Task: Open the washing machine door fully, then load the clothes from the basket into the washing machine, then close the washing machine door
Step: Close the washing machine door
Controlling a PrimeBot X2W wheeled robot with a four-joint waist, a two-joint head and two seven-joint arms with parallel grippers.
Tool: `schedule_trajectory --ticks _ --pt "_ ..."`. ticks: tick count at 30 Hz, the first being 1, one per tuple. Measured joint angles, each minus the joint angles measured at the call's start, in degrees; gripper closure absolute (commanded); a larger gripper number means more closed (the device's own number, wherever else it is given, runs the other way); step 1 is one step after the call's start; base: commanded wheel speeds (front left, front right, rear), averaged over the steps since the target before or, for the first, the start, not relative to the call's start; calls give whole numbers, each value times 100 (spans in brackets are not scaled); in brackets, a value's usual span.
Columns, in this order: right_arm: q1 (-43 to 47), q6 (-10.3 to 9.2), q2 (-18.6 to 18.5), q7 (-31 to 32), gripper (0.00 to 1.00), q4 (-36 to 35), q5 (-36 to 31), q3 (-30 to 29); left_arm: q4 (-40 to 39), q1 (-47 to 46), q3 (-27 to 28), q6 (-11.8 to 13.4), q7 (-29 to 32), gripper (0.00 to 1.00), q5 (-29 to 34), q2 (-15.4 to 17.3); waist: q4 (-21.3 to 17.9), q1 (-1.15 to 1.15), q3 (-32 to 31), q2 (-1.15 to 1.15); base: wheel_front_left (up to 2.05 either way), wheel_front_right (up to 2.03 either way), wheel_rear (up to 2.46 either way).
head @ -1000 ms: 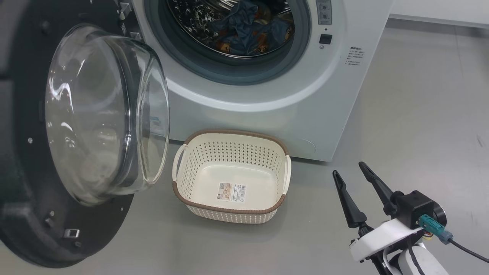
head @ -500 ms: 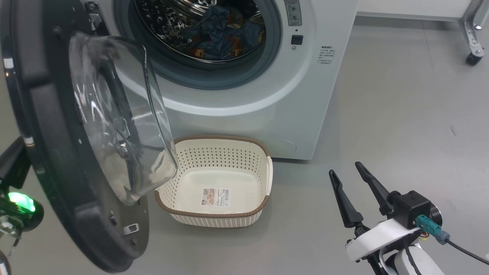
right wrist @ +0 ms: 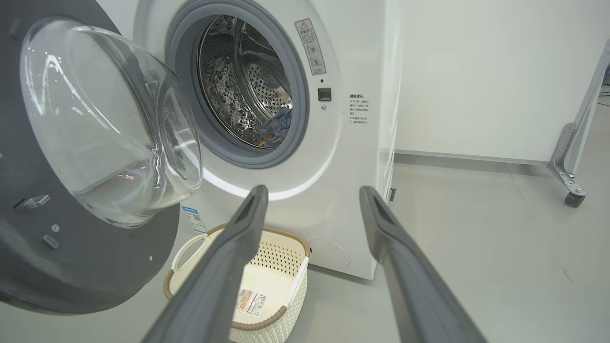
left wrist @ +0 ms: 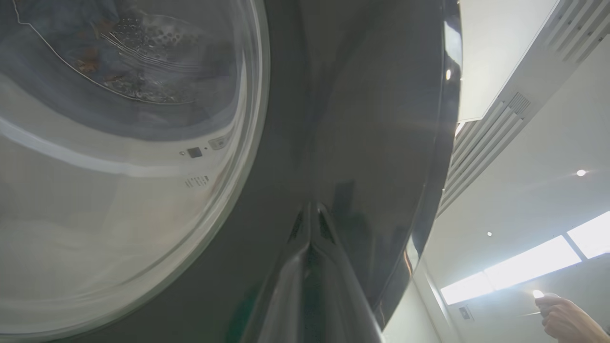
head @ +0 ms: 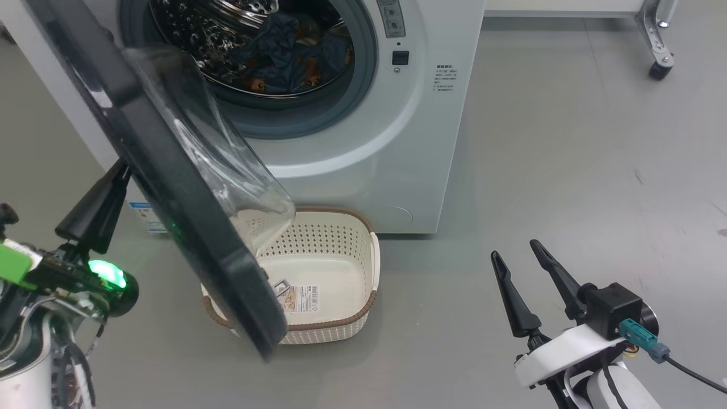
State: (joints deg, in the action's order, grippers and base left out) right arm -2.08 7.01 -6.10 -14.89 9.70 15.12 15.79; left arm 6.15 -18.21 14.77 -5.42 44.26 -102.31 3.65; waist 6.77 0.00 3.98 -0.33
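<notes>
Door newly edge-on, basket half-hidden

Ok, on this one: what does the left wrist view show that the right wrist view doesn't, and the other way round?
Left wrist view's own: the glossy black outer face of the washing machine door, the shut left claw with its tips at it, ceiling lights, a person's hand. Right wrist view's own: the open right claw, the empty basket, the clothes in the drum, the door's inner side. Shared: the door's glass window and the white washing machine front, which the left wrist view sees through that glass.
</notes>
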Motion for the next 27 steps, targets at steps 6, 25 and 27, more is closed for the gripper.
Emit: schedule_trajectory --ticks 6,25,27 --pt "0 0 0 0 0 2 0 18 120 -348 -223 -1 -229 100 43 -143 -138 0 -13 0 0 0 0" --pt "-4 0 -90 0 0 31 -1 154 1071 -1012 -648 -5 -1170 100 332 -191 -535 0 -47 0 0 0 0" --pt "-4 0 -112 0 0 33 -1 142 1165 -1082 -730 -11 -1245 100 341 -197 -575 0 -51 0 0 0 0"
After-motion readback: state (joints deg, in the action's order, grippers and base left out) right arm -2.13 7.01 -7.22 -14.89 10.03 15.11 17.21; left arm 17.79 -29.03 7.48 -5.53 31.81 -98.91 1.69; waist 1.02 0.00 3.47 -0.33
